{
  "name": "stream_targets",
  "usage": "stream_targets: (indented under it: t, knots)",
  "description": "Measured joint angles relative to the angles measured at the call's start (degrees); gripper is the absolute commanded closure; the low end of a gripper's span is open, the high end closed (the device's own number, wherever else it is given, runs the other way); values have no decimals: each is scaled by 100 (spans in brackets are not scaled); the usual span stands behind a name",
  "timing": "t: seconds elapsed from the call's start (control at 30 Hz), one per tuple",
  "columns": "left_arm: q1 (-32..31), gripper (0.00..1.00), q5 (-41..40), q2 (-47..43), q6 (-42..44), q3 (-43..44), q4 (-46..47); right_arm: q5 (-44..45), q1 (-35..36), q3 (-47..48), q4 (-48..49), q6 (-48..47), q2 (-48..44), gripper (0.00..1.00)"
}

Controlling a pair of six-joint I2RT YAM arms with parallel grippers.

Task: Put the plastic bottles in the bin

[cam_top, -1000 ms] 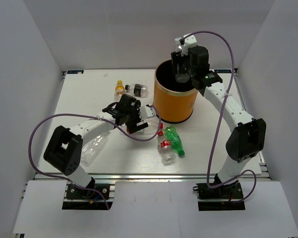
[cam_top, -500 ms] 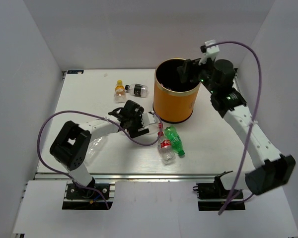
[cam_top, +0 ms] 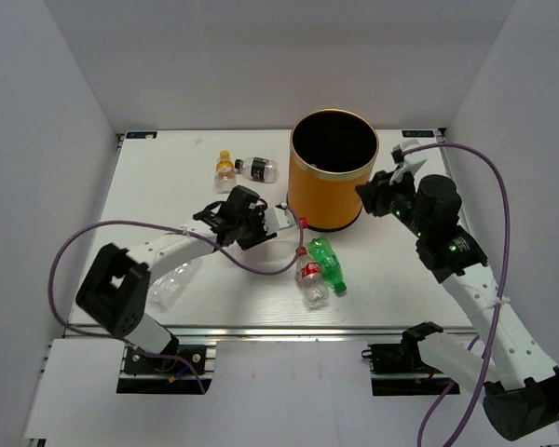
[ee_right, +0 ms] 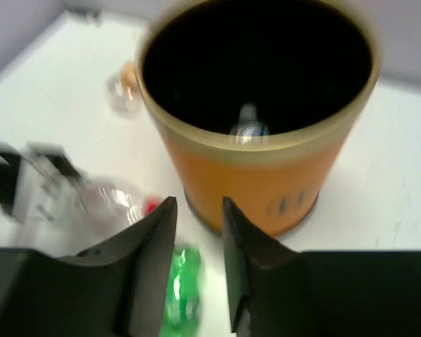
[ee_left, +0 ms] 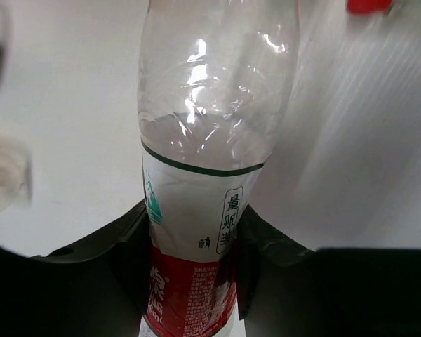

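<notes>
My left gripper (cam_top: 249,220) is shut on a clear plastic bottle (ee_left: 210,140) with a red label, its jaws pressed on the label on both sides, left of the orange bin (cam_top: 334,182). That bottle (cam_top: 281,220) lies low over the table, pointing at the bin's base. My right gripper (cam_top: 373,197) hangs just right of the bin, open and holding nothing (ee_right: 200,210). In the right wrist view, one bottle (ee_right: 247,130) shows inside the bin (ee_right: 259,168). A green bottle (cam_top: 327,264) and a red-labelled bottle (cam_top: 311,279) lie in front of the bin.
An orange-labelled, yellow-capped bottle (cam_top: 224,168) and a dark-labelled bottle (cam_top: 258,169) lie behind and left of the bin. A clear bottle (cam_top: 168,284) lies beside my left arm near the front edge. White walls close in the table on three sides.
My left gripper has closed on the red-labelled bottle. My right arm has pulled back from above the bin and moved to its right side, jaws narrowing.
</notes>
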Motion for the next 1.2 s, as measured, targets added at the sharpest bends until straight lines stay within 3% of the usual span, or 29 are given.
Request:
stream_targets:
  t: [0.1, 0.13, 0.27, 0.37, 0.53, 0.9, 1.07, 1.17, 1.2]
  knots:
    - [2, 100, 17, -798, -334, -11, -92, 39, 35, -369, -671, 44, -177, 38]
    - [2, 100, 46, -1141, -446, -4, -92, 61, 61, -505, -855, 50, -229, 36]
    - [0, 100, 282, -2332, -1051, 330, -72, 116, 190, -986, -1440, 118, -522, 36]
    - [0, 99, 535, -2577, -1596, 1049, 127, 144, 264, -1241, -1574, 188, -741, 36]
    - [-39, 92, 798, -1934, -2625, 2302, 756, 129, 411, -1355, -1657, 254, -553, 24]
    - [-116, 78, 730, 315, -4011, 3287, 2188, 302, 935, -1421, -1788, 326, -319, 24]
    - [-232, 75, 717, 780, -4395, 3488, 2852, 570, 1082, -1421, -1797, 330, -275, 23]
    - [-326, 60, 688, 944, -4520, 3709, 3119, 680, 1169, -1421, -1801, 332, -142, 21]
    - [-356, 42, 658, 1001, -4544, 3792, 3217, 715, 1207, -1421, -1801, 341, -83, 10]
